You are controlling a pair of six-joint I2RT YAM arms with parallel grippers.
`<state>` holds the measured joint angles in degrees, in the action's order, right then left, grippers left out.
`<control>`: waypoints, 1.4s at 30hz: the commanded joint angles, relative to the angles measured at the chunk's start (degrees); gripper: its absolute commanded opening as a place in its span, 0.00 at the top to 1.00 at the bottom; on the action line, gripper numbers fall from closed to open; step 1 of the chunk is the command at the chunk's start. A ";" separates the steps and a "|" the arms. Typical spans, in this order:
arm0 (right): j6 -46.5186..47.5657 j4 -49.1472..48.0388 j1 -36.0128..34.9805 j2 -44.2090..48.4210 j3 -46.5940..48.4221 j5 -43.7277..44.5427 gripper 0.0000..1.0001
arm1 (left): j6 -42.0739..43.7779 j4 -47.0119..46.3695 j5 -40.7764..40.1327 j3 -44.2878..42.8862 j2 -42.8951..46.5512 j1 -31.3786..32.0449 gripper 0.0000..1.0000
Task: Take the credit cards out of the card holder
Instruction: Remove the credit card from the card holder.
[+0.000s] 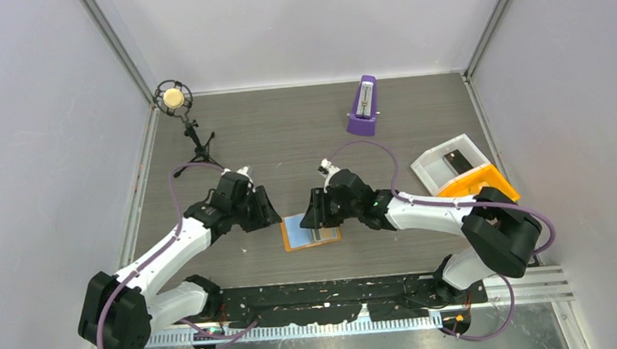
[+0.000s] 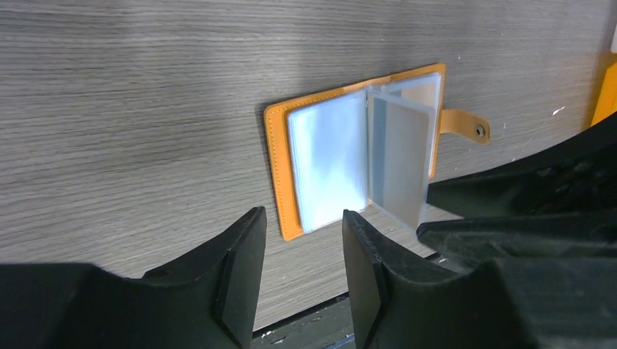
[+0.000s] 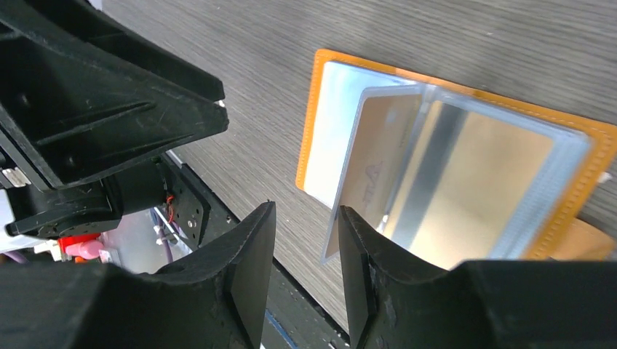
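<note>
The orange card holder (image 1: 289,242) lies open on the table between my two grippers, its clear sleeves facing up. In the left wrist view the holder (image 2: 278,167) has one sleeve (image 2: 396,160) standing upright and its snap tab (image 2: 466,127) to the right. In the right wrist view the holder (image 3: 311,109) shows a pale card (image 3: 375,163) inside the raised sleeve. My left gripper (image 2: 302,225) is open and empty just short of the holder's near corner. My right gripper (image 3: 305,218) is open, with one finger beside the raised sleeve's edge, nothing between the jaws.
A white bin (image 1: 434,171) with a black flat card-like piece (image 1: 458,160) stands at the right, an orange bin (image 1: 484,181) against it. A purple metronome (image 1: 363,106) is at the back. A microphone on a tripod (image 1: 176,102) is at the back left.
</note>
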<state>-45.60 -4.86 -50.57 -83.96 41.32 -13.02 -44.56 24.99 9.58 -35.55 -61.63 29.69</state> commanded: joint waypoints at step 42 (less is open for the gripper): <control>-0.40 6.13 -1.20 -11.44 8.09 9.07 0.63 | -1.55 -22.83 11.36 7.89 -16.34 -1.22 0.80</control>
<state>-46.63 0.73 -51.75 -95.02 48.49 -5.61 -46.15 6.50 21.21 -28.99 -76.93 28.60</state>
